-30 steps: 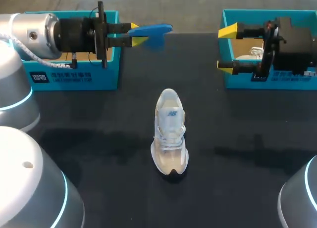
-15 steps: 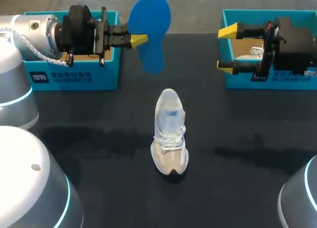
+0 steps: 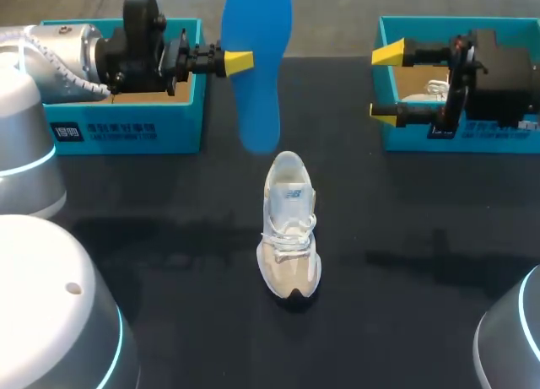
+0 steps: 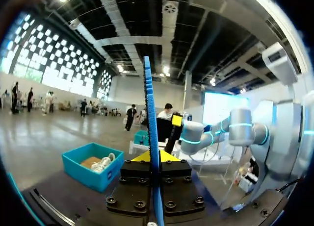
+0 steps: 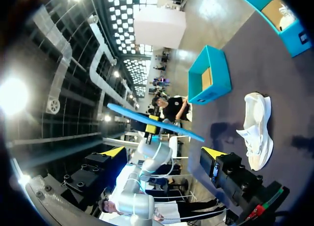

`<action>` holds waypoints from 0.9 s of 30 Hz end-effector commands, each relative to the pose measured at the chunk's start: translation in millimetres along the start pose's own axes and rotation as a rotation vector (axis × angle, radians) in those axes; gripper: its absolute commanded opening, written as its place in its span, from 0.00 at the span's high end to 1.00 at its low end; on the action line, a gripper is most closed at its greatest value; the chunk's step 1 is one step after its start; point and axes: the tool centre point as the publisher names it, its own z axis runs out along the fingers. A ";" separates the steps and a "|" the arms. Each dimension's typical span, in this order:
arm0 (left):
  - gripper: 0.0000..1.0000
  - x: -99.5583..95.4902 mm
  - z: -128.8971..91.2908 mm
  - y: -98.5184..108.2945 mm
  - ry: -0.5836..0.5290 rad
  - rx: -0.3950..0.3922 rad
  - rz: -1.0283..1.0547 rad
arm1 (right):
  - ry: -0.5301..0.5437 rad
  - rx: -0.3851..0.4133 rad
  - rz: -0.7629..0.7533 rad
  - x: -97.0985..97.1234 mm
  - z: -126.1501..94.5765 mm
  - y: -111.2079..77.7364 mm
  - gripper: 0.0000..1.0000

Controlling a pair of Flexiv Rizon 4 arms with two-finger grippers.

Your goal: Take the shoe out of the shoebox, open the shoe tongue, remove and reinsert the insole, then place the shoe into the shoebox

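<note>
A white and beige shoe [image 3: 289,229] lies on the black table's middle, toe toward the front edge; it also shows as the shoe [image 5: 257,133] in the right wrist view. My left gripper [image 3: 237,62] is shut on a blue insole [image 3: 257,68], which hangs upright above and behind the shoe's heel. In the left wrist view the insole [image 4: 150,113] stands edge-on between the yellow tips of the gripper [image 4: 152,156]. My right gripper [image 3: 386,83] hovers open over the right teal shoebox [image 3: 498,140], nothing between its fingers. From the right wrist, the insole [image 5: 157,123] floats ahead of the open gripper [image 5: 164,152].
A left teal shoebox [image 3: 126,127] stands at the back left under my left arm. The right shoebox holds another white shoe [image 3: 434,89]. Black tabletop [image 3: 405,262] spreads around the shoe.
My left wrist has rolled, turning the insole from lying flat and edge-on to hanging upright with its face toward the camera. The shoe and the right arm have not moved.
</note>
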 end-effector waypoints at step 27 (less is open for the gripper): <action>1.00 -3.8 8.6 10.0 0.096 -0.009 -0.876 | -0.112 0.026 -0.022 13.4 1.5 1.8 0.00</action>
